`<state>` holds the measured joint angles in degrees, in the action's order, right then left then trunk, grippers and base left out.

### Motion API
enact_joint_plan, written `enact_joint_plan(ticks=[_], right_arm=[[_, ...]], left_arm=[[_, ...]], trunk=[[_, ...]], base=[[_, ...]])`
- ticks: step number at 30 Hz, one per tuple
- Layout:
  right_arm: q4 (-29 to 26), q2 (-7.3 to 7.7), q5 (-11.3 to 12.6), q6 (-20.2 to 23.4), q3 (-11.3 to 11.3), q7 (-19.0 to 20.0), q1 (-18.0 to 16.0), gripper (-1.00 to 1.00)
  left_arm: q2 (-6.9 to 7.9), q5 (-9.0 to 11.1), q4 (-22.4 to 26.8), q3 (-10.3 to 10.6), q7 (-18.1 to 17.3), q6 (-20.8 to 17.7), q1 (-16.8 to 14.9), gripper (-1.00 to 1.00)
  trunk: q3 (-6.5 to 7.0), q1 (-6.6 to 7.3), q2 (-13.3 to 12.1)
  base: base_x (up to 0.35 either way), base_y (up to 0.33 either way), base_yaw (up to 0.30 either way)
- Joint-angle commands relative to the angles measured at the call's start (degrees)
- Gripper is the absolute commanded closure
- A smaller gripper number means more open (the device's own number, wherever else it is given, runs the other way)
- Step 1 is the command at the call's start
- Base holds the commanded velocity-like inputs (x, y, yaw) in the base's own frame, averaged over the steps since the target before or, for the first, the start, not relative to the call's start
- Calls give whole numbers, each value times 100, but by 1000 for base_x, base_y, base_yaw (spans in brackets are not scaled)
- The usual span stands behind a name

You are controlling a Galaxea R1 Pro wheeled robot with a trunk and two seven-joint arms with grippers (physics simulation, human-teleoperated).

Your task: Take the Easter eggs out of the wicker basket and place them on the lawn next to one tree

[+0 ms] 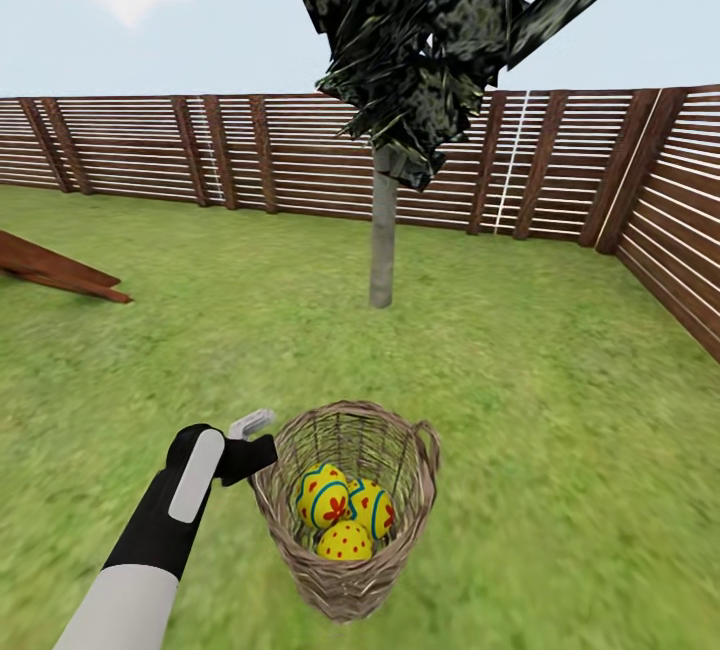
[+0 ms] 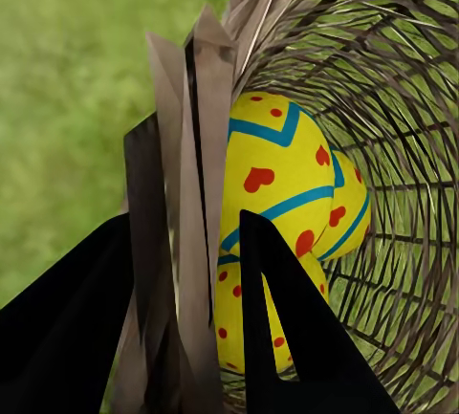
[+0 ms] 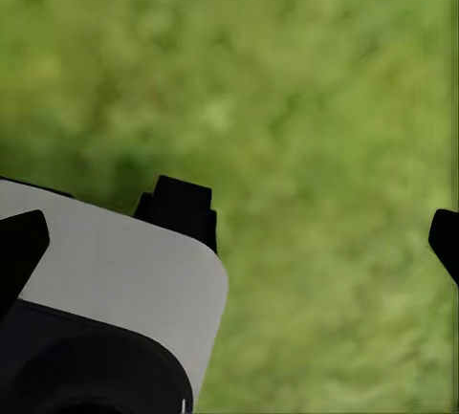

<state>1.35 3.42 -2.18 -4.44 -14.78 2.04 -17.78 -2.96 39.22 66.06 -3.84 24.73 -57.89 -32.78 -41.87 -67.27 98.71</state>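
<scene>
Now my left hand (image 2: 186,290) is clamping the rim of the brown woven wicker basket (image 1: 345,510), three yellow painted eggs (image 1: 345,515) sitting inside. I am keeping it level, carrying toward the grey-trunked tree (image 1: 382,240) without tipping.
</scene>
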Motion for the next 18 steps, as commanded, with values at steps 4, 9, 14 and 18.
enact_joint_plan(ticks=[4, 9, 14, 18], right_arm=[[14, 1, -20, -31, 1, 15, -7, -100], [14, 1, -19, -31, 1, 15, -7, -100], [14, 1, -19, -31, 1, 15, -7, -100], [14, 2, -19, -31, 1, 15, -7, -100]], left_arm=[[-3, 147, 11, -12, 55, 6, -3, 100], [-3, 148, 20, -12, 53, 6, -4, 100], [-3, 148, 5, -12, 52, 6, -5, 100], [-3, 148, 5, -12, 56, 6, -3, 100]], trunk=[[-5, -3, 2], [-5, -3, 2], [-5, -3, 2], [-5, -3, 2]], base=[[316, 0, 0], [316, 0, 0], [316, 0, 0], [316, 0, 0]])
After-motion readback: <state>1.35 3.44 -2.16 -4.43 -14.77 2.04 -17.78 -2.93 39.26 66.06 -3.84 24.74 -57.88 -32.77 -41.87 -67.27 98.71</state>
